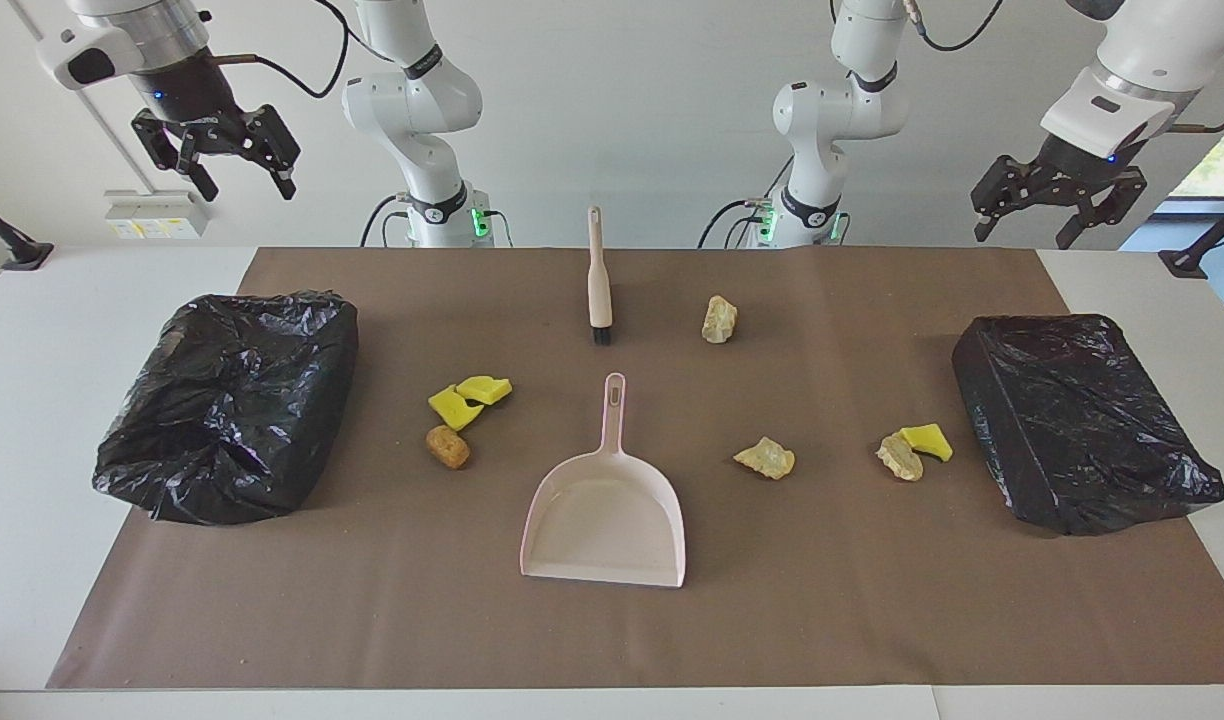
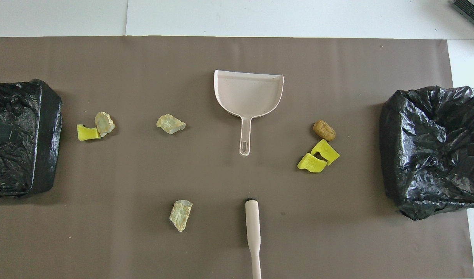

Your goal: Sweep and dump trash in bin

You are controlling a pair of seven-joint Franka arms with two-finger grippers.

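the pale pink dustpan [image 1: 604, 520] lies flat at the middle of the brown mat [image 1: 612, 620], handle toward the robots; its tray holds nothing. the brush [image 1: 599, 280] lies nearer to the robots than the dustpan, in line with its handle.

toward the right arm's end from the dustpan sits an open bin lined with a black bag [image 1: 232, 400]; no trash shows in its cavity. toward the left arm's end sits a second black-bagged bin [image 1: 1082, 420]; what it holds cannot be told.

all trash lies on the mat, none in either container:
- two yellow wedges [image 1: 469, 398] and a brown nugget [image 1: 448, 446], between dustpan and open bin.
- a tan chunk [image 1: 766, 458] beside the dustpan.
- a tan chunk with a yellow wedge [image 1: 914, 450] near the second bin.
- a tan chunk [image 1: 718, 319] beside the brush.

the right gripper [image 1: 242, 175] hangs above the table edge, fingers spread, holding nothing. the left gripper [image 1: 1032, 225] likewise, fingers spread.
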